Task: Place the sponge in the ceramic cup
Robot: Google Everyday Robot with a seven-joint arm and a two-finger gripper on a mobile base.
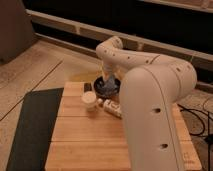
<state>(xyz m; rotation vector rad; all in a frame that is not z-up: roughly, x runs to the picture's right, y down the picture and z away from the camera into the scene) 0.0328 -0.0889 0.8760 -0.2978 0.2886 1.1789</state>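
Item one, my gripper (109, 80): at the far side of the wooden surface (90, 142), pointing down into the dark bowl (97, 84), fingers closed together. Item two, the sponge (106, 87): I cannot make it out, and the blue-grey patch seen against that bowl is the end of my gripper itself; I cannot tell whether the sponge is pinched between the fingers or only lying beneath them. Item three, the ceramic cup (90, 101): small, cream-white, upright on the surface, just near and left of the bowl, apart from my gripper and with nothing visible inside it from this angle. Item four, a cream carton-like box (113, 108) with dark marks: lying on its side just right of the cup, near the bowl's near edge. Item five, a small dark object (88, 87): on the surface just left of the bowl, too small to identify. Item six, a dark mat (31, 125): flat on the floor along the surface's left edge. Item seven, my arm (155, 105): large, white, filling the right of the view and covering the right part of the surface.
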